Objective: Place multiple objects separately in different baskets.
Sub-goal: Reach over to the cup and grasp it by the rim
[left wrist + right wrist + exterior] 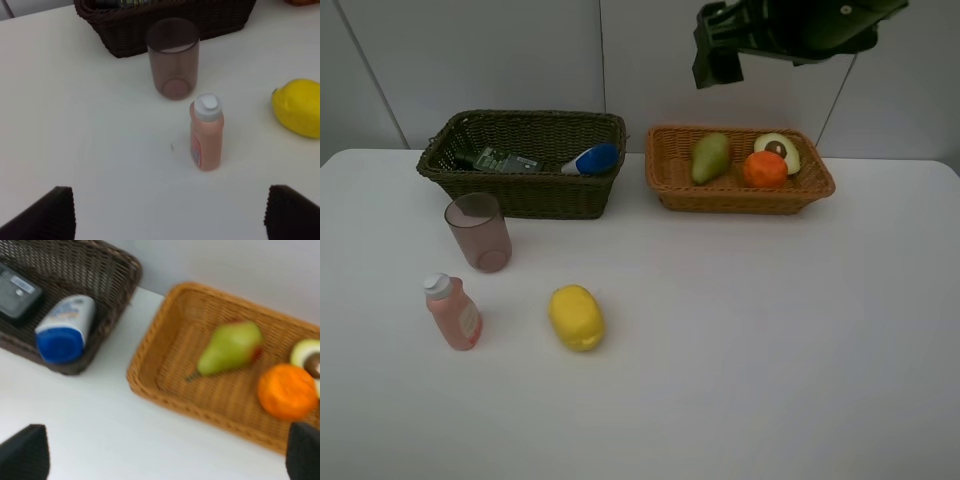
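On the table stand a pink cup (479, 232) (172, 57) and a pink bottle (452, 312) (206, 132), with a yellow lemon (577, 317) (298, 107) beside them. The dark basket (520, 205) (120, 280) holds a dark green bottle (505, 160) (17, 295) and a white blue-capped bottle (592, 159) (65, 329). In the light basket (730, 198) (150, 350) lie a pear (710, 157) (230, 347), an orange (765, 169) (286, 391) and an avocado half (779, 150) (310, 357). My left gripper (169, 220) hangs open and empty, short of the pink bottle. My right gripper (165, 455) is open, high above the table in front of both baskets.
The right arm (790, 30) shows dark at the top of the high view, above the light basket. A white wall rises right behind the baskets. White tabletop (770, 350) stretches in front of the light basket.
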Action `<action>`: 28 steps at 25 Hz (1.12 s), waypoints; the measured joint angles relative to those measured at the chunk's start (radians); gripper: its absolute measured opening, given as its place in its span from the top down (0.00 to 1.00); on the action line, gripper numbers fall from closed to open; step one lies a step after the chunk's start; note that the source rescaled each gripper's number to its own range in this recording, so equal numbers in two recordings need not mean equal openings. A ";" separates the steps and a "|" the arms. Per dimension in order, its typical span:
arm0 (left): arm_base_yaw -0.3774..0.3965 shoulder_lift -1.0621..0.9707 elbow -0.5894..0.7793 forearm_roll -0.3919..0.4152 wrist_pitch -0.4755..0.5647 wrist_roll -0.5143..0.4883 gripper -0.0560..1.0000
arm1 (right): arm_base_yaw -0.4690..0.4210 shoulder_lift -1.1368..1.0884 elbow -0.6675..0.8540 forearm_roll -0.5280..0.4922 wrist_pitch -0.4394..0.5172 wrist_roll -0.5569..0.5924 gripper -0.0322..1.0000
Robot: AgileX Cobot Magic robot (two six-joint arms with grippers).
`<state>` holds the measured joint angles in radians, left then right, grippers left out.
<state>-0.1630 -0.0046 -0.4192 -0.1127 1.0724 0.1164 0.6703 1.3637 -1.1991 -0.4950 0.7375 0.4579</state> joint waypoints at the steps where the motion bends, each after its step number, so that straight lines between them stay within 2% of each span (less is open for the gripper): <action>1: 0.000 0.000 0.000 0.000 0.000 0.000 0.00 | 0.000 -0.035 0.030 -0.004 0.016 0.003 0.00; 9: 0.000 0.000 0.000 0.000 0.000 0.000 0.00 | 0.000 -0.342 0.215 0.009 0.147 -0.009 0.00; 14: 0.000 0.000 0.000 0.000 0.000 0.000 0.00 | 0.000 -0.486 0.229 0.092 0.222 -0.012 0.00; 18: 0.000 0.000 0.000 0.000 0.000 0.000 0.00 | -0.018 -0.582 0.244 0.107 0.339 -0.013 0.00; 22: 0.000 0.000 0.000 0.000 0.000 0.000 0.00 | -0.115 -0.674 0.271 0.210 0.467 -0.013 0.00; 28: 0.000 0.000 0.000 0.000 0.000 0.000 0.00 | -0.397 -0.731 0.324 0.448 0.482 -0.013 0.00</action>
<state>-0.1630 -0.0046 -0.4192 -0.1127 1.0724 0.1164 0.2734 0.6323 -0.8754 -0.0470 1.2197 0.4452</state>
